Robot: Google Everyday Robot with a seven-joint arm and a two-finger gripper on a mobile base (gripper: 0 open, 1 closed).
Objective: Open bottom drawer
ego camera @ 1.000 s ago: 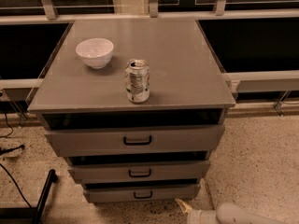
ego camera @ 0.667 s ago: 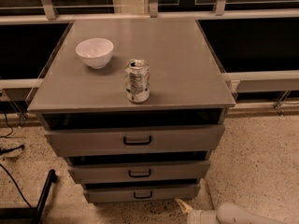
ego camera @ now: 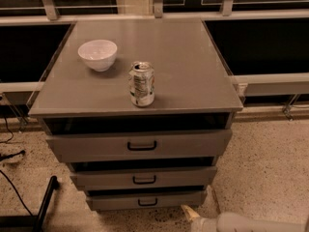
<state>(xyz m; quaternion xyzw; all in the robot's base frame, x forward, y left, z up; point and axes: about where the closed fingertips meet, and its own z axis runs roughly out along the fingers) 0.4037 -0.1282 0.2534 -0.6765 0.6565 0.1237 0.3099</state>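
The bottom drawer [ego camera: 174,198] is the narrowest grey front, lowest on the cabinet, with a small black bar handle [ego camera: 147,202]. Its front stands slightly forward of the dark gap above it. My gripper [ego camera: 189,212] is low at the bottom edge of the view, just below the right part of the drawer's front, near the floor. Its white arm [ego camera: 246,224] runs off to the right. It holds nothing that I can see and is apart from the handle.
The mid-sized drawer [ego camera: 183,177] and the widest top drawer [ego camera: 193,143] sit above. On the cabinet top [ego camera: 193,66] stand a white bowl [ego camera: 97,54] and a drink can [ego camera: 142,83]. A black pole [ego camera: 46,199] and cables [ego camera: 9,156] lie on the speckled floor at the left.
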